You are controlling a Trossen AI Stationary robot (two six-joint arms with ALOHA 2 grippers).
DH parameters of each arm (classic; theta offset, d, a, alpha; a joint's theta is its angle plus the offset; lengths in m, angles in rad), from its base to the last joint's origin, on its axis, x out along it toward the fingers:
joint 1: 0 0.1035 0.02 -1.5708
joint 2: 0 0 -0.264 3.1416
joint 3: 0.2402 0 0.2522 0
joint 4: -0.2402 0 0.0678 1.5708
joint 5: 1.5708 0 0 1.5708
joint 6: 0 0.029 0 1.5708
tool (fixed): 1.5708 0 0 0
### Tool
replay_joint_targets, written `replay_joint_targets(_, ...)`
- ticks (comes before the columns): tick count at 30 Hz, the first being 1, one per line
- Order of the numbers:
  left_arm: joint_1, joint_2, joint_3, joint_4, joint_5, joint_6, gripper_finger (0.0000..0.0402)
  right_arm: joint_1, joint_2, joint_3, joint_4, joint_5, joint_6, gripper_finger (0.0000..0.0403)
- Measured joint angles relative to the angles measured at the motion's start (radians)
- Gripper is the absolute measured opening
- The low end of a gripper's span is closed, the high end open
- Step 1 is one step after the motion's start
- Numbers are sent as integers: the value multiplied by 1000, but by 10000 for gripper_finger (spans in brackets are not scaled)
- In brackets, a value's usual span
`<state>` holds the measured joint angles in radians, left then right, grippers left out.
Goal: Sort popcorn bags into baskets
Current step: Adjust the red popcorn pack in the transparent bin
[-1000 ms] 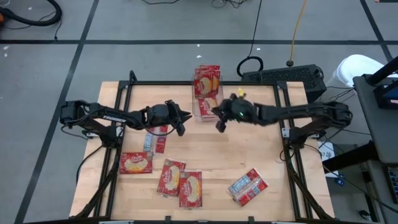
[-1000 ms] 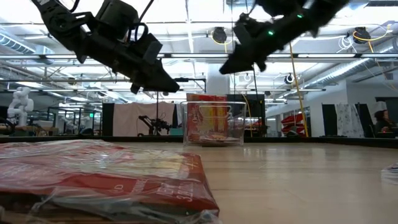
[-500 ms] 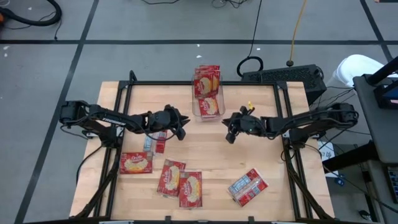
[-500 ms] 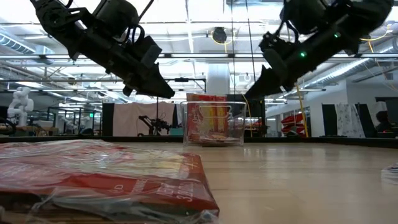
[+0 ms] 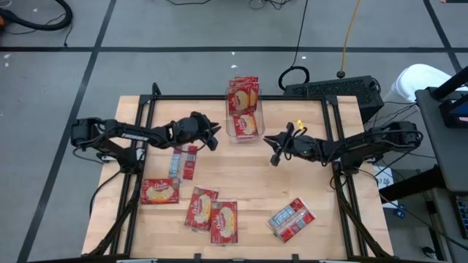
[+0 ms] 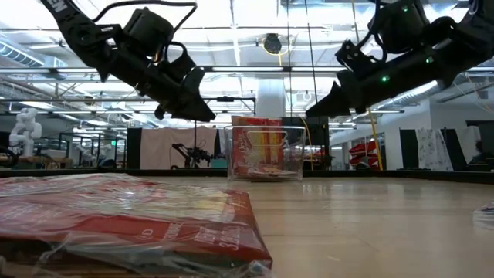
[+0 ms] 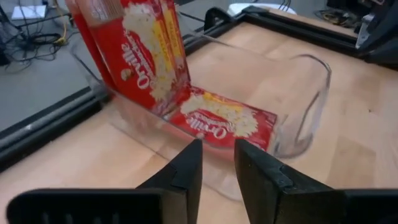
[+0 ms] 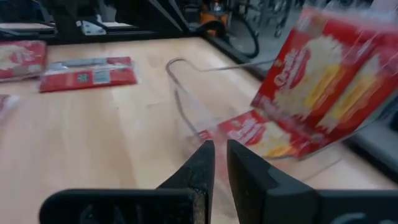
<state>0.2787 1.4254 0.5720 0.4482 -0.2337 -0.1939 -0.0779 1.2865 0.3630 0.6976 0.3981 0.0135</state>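
The clear basket (image 5: pixel 245 128) stands at the middle of the far edge. It holds popcorn bags: some lean upright at its far end (image 5: pixel 243 93), and one lies flat on its floor (image 7: pixel 227 121). My left gripper (image 5: pixel 217 139) hovers just left of the basket, pointing at it. A narrow gap shows between its fingers (image 7: pixel 217 152), with nothing in it. My right gripper (image 5: pixel 270 146) hovers to the basket's right, fingers nearly together and empty (image 8: pixel 220 149). Other bags lie loose on the table (image 5: pixel 183 162).
Loose red bags lie at the near left (image 5: pixel 160 191), near middle (image 5: pixel 212 214) and near right (image 5: pixel 291 219). One fills the low view's foreground (image 6: pixel 131 216). A black frame (image 5: pixel 146 109) edges the table. Bare wood lies between the grippers and the near bags.
My right gripper has come down from above the basket's near end and drawn back toward the table's right edge. My left gripper has swung from above the loose bags toward the far edge, closer to the basket. No bag has moved.
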Motion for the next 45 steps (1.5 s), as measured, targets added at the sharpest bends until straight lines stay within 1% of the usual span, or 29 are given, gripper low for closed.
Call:
replay_joint_targets(3,50,0,0,33,77,45,124,-25,0,-3,13,0,-75,39)
replay_joint_targets(5,77,0,0,53,112,70,143,-50,0,-3,29,-3,-78,39)
replay_joint_targets(9,124,3,0,80,129,114,179,-129,0,22,15,-6,46,39)
replay_joint_targets(11,148,8,0,96,129,106,192,-164,0,72,-45,-54,92,39)
replay_joint_targets(13,171,8,0,114,129,88,201,-190,1,171,-183,-112,110,39)
replay_joint_targets(16,191,28,1,138,129,85,206,-222,27,371,-432,-143,159,39)
replay_joint_targets(18,199,35,-1,129,138,91,206,-244,56,497,-560,-169,160,40)
replay_joint_targets(20,201,52,1,155,153,109,207,-273,99,630,-686,-190,134,43)
replay_joint_targets(23,200,81,0,149,191,107,207,-329,203,819,-907,-215,121,54)
replay_joint_targets(25,189,98,0,172,211,92,207,-367,292,931,-1020,-278,119,67)
replay_joint_targets(27,176,111,0,181,218,66,207,-392,388,1031,-1088,-356,114,82)
replay_joint_targets(30,150,111,0,184,218,33,207,-407,515,1142,-1181,-453,55,107)
replay_joint_targets(32,124,111,0,183,218,16,207,-412,574,1181,-1200,-485,-37,122)
replay_joint_targets(35,85,111,0,198,219,-14,207,-416,624,1201,-1225,-473,-203,138)
replay_joint_targets(39,35,111,0,206,203,-15,207,-430,657,1202,-1265,-426,-383,151)
replay_joint_targets(41,16,111,0,207,192,8,207,-445,669,1201,-1283,-417,-433,153)
replay_joint_targets(45,10,111,0,206,155,52,207,-477,693,1202,-1250,-425,-517,153)
